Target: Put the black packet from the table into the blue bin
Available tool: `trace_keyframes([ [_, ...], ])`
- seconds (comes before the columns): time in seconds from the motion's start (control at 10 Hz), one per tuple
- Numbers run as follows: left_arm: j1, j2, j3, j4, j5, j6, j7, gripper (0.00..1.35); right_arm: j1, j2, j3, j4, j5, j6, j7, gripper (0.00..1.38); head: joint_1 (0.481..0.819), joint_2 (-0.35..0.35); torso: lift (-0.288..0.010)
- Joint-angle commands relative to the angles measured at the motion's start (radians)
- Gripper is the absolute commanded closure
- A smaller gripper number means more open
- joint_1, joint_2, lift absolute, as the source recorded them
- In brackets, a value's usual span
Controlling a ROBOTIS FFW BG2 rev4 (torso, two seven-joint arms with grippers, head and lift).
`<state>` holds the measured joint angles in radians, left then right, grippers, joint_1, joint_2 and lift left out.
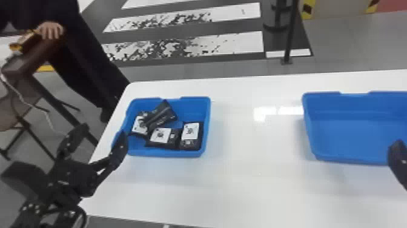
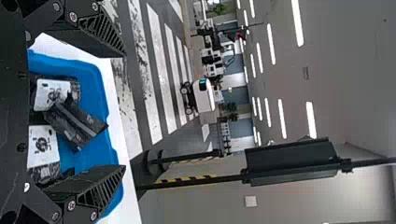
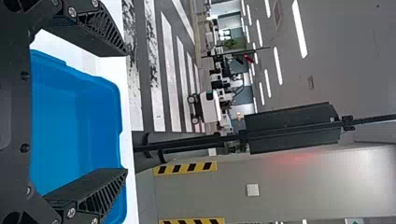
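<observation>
Head view: four black packets [image 1: 161, 136], some partly covered, lie in the nine-o'clock blue bin [image 1: 195, 107]. Left gripper [image 1: 101, 133] at eight, right gripper [image 1: 399, 162] cut off at three: fingers wide apart, empty.

The left bin [image 1: 193, 110] and right bin [image 1: 357, 133] are blue; the packets [image 1: 163, 110] black, with white labels [image 1: 160, 135] bearing what look like dark emblems; the table [image 1: 257, 185] white; the floor [image 1: 236, 42] dark with white stripes.
</observation>
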<state>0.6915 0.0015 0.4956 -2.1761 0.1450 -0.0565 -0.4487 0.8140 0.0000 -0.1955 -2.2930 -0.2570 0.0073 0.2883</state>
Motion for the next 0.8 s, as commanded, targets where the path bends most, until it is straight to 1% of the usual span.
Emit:
trace_keyframes([
  [0.0,0.079,-0.004,-0.053,-0.014,0.084,-0.059,0.044,0.19,0.003,0.001,0.0,-0.001,0.0,0.0,0.0,0.13,0.695,0.196,-0.11],
  [0.1,0.136,-0.004,-0.089,-0.054,0.114,-0.086,0.108,0.19,0.006,0.001,0.0,-0.005,-0.002,0.0,0.0,0.13,0.695,0.183,-0.11],
  [0.2,0.172,-0.004,-0.117,-0.076,0.13,-0.108,0.157,0.19,0.013,0.001,0.0,-0.008,-0.006,0.0,0.0,0.13,0.695,0.18,-0.11],
  [0.4,0.192,-0.004,-0.119,-0.078,0.142,-0.128,0.168,0.19,0.015,0.001,0.0,-0.01,-0.008,0.0,0.0,0.13,0.695,0.162,-0.11],
  [0.7,0.19,-0.004,-0.145,-0.078,0.166,-0.101,0.17,0.19,0.015,0.001,0.0,-0.01,-0.008,0.0,0.0,0.13,0.695,0.158,-0.11],
])
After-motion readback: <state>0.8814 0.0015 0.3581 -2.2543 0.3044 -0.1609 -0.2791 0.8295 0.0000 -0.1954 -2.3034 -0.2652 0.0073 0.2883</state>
